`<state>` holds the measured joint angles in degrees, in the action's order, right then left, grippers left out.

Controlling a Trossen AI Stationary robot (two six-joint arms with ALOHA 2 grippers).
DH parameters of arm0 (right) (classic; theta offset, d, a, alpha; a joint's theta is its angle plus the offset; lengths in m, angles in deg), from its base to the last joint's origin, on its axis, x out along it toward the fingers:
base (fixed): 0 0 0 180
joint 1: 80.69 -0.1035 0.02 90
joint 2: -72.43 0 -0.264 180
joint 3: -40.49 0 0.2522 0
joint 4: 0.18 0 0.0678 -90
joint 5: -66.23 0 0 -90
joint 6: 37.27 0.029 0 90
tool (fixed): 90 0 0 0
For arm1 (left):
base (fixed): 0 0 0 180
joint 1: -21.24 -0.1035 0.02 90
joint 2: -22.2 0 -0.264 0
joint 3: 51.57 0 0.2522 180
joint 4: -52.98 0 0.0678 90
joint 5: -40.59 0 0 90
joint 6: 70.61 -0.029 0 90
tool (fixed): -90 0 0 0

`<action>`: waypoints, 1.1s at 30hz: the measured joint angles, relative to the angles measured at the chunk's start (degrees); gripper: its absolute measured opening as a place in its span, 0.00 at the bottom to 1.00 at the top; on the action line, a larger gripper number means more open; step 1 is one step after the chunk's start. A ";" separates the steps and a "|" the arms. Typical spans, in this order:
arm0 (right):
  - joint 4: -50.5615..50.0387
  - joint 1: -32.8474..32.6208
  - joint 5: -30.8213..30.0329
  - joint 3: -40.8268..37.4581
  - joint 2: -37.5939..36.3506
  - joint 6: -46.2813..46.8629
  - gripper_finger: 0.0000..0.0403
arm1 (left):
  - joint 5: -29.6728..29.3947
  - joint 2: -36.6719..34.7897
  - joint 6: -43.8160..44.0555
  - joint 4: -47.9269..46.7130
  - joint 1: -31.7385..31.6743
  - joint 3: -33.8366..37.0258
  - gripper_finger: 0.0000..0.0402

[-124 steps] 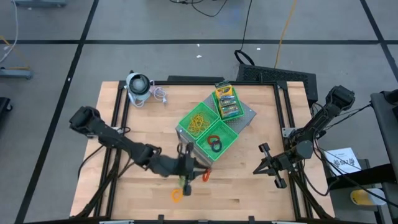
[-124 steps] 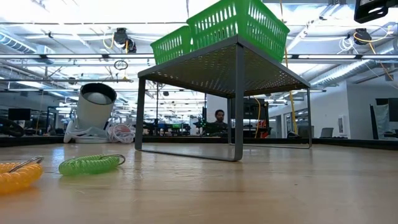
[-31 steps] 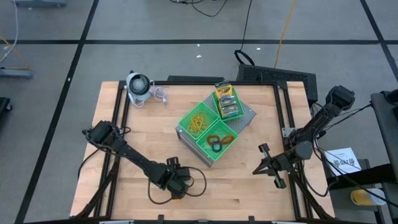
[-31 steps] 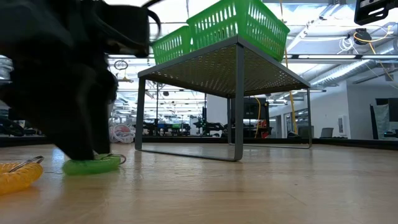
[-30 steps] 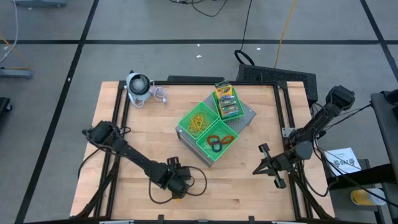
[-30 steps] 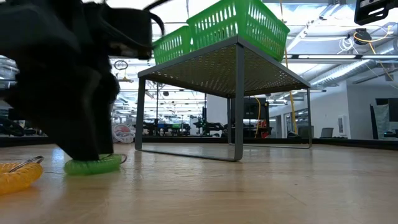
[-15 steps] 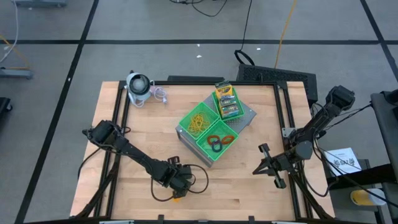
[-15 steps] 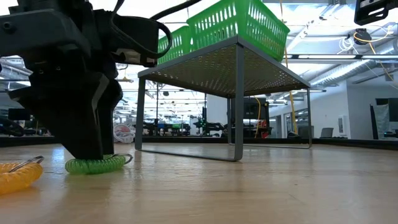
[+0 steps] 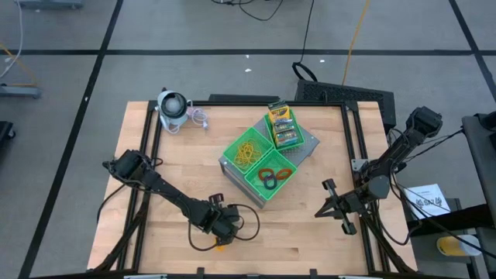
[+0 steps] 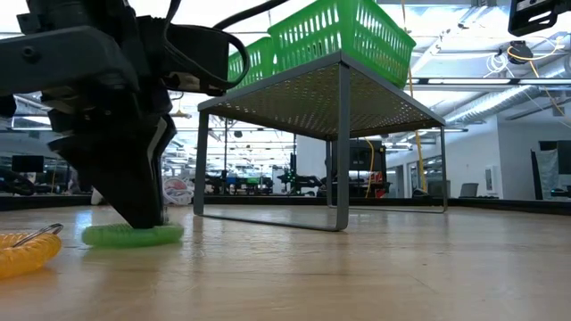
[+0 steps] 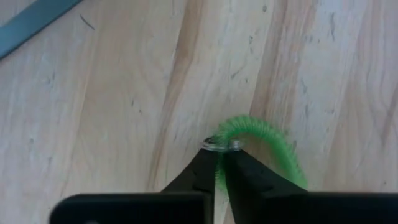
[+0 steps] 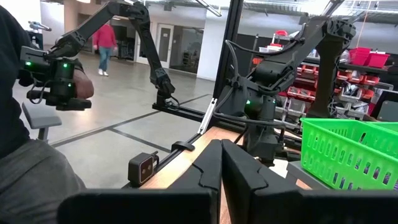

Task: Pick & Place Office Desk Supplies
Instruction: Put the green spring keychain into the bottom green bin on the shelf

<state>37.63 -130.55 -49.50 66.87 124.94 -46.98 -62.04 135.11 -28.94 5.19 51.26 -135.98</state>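
A green coiled ring point(image 11: 267, 140) lies on the wooden table near its front edge, also seen in the low view point(image 10: 132, 235). My left gripper point(image 11: 219, 163) stands over it, pointing steeply down and shut on it; from above point(image 9: 222, 232) the gripper hides the coil. An orange coiled ring point(image 10: 22, 251) lies just beside it, toward the near edge point(image 9: 219, 246). My right gripper point(image 12: 221, 155) is shut on nothing and held above the table's right side point(image 9: 321, 211). My left gripper pinches the green coil between its two fingertips at the stretch beside a small metal ring point(image 11: 219, 144). The fingers point(image 10: 147, 209) come from above, slanting steeply down. The coil lies flat on the table below them.
Three green trays sit on a grey stand point(image 9: 304, 151) in the table's middle: card boxes point(image 9: 283, 128) in the far one, tan rubber bands point(image 9: 248, 151) in the left one, coloured rings point(image 9: 271, 177) in the near one. A grey-white round gadget point(image 9: 172, 108) stands at the far left corner.
My left gripper has come down onto the green coil, its fingers nearly shut as before. The coil has shifted slightly on the table and turned a little; its metal ring no longer sticks out on its right in the low view.
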 joint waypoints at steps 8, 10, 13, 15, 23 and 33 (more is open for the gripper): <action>0.00 -0.01 0.00 0.00 0.00 0.00 0.00 | -2.79 -1.69 -2.50 0.21 0.10 0.30 0.03; -0.02 0.01 0.00 0.00 0.00 0.00 0.00 | -3.69 -3.26 -3.01 0.28 0.09 0.32 0.02; -0.02 0.00 0.00 0.00 0.00 0.00 0.00 | -5.27 -5.58 -2.99 0.86 0.16 0.26 0.02; -0.02 -0.01 0.00 0.00 0.00 0.00 0.00 | -6.83 -6.89 -3.03 1.08 0.44 0.26 0.03; -0.10 0.01 -0.04 0.00 0.00 0.00 0.00 | -11.65 -14.03 -4.73 4.76 2.04 0.22 0.03; -0.02 0.00 -0.07 0.00 0.00 0.00 0.00 | -13.52 -17.52 -24.11 27.70 1.84 0.15 0.04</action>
<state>37.61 -130.55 -49.57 66.87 124.94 -46.98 -75.56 117.60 -53.05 32.89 53.10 -135.83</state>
